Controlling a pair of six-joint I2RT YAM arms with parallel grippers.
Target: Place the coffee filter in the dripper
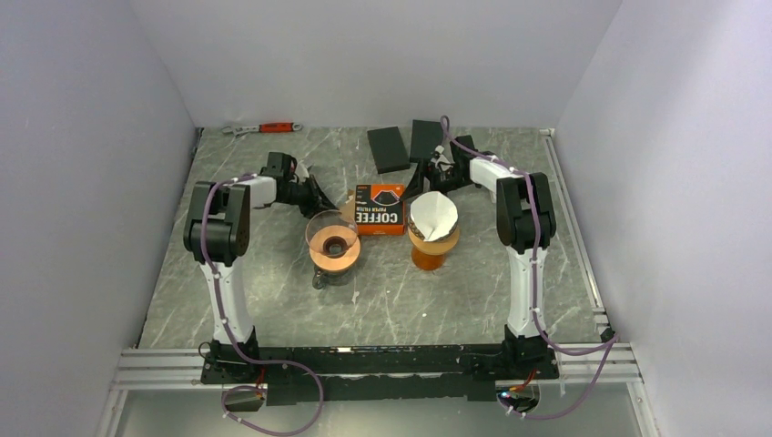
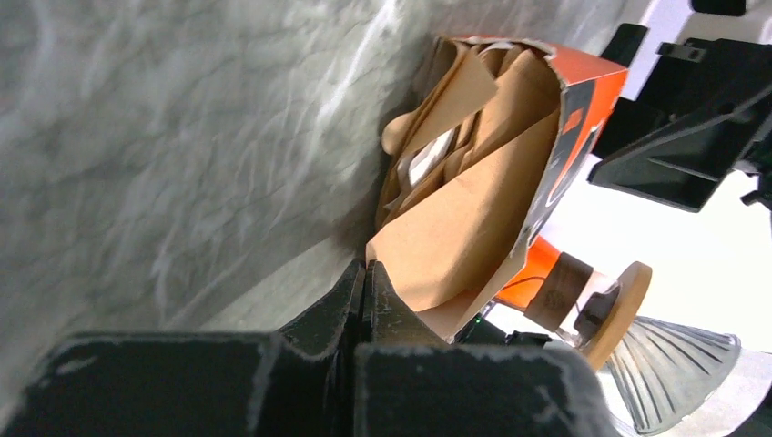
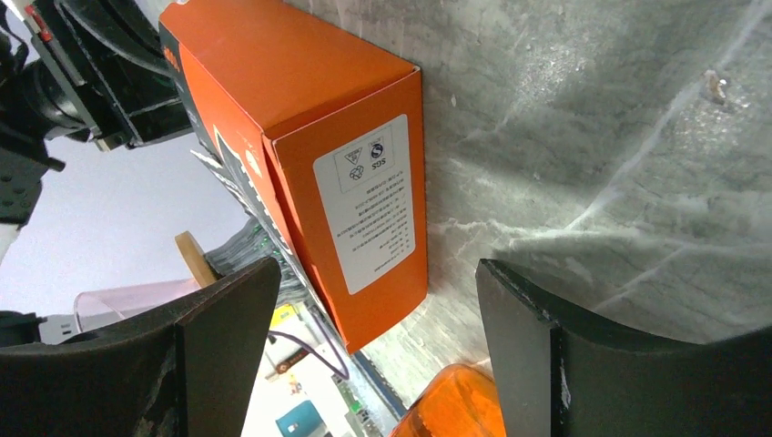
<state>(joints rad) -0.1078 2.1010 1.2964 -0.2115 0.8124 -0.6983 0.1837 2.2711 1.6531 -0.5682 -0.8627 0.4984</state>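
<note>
I am at the picking step. My left gripper point(image 2: 366, 273) sits at the open left end of the filter box point(image 2: 583, 100), pressed together against the lower corner of the brown coffee filter point(image 2: 455, 228) fanning out of it (whether paper is caught between the fingers I cannot tell). My right gripper point(image 3: 378, 271) is spread wide facing the box's closed right end, probably to brace it. Next, I judge, one filter must be drawn free and carried to the glass dripper point(image 1: 332, 246) just in front of the box. Only the top view shows a white filter point(image 1: 433, 216) in an orange vessel right of that dripper; only the left wrist view shows the box's contents.
</note>
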